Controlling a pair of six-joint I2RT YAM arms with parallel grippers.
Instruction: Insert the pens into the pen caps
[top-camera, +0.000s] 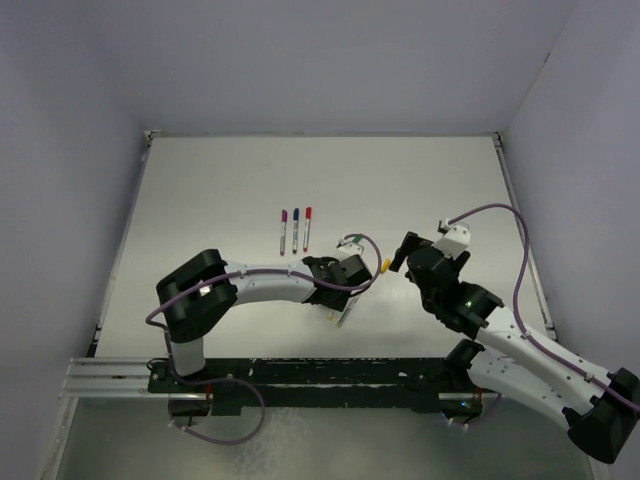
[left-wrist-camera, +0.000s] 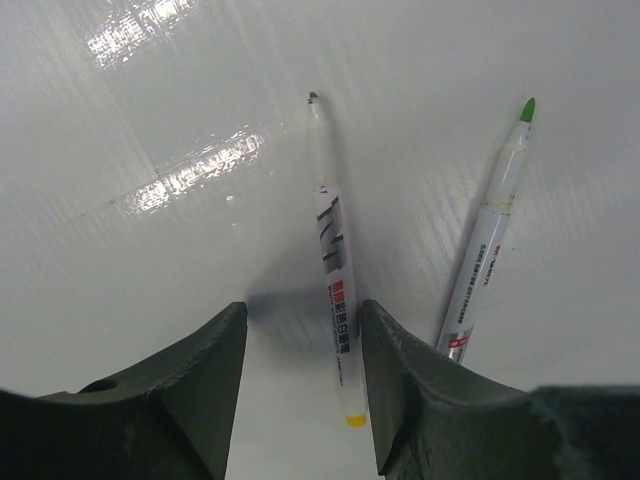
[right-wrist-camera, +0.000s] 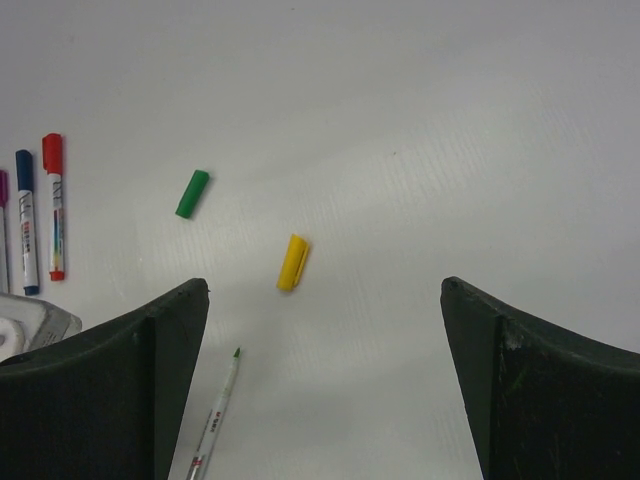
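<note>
Pick-up step, by the look: the left gripper (left-wrist-camera: 305, 320) straddles the yellow-ended pen (left-wrist-camera: 335, 270), fingers apart, pen flat mid-worktop toward the near edge. The right gripper (right-wrist-camera: 322, 285) gapes wide over the yellow cap (right-wrist-camera: 293, 262). Next calls for closing squarely on each.

Bright, even overhead light fills all three views. In the left wrist view, glare streaks cross the glossy desk (left-wrist-camera: 120, 260) toward ten o'clock, and a soft shadow pools between the dark, slightly blurred jaws. The top view looks softer and dims toward six o'clock.
</note>
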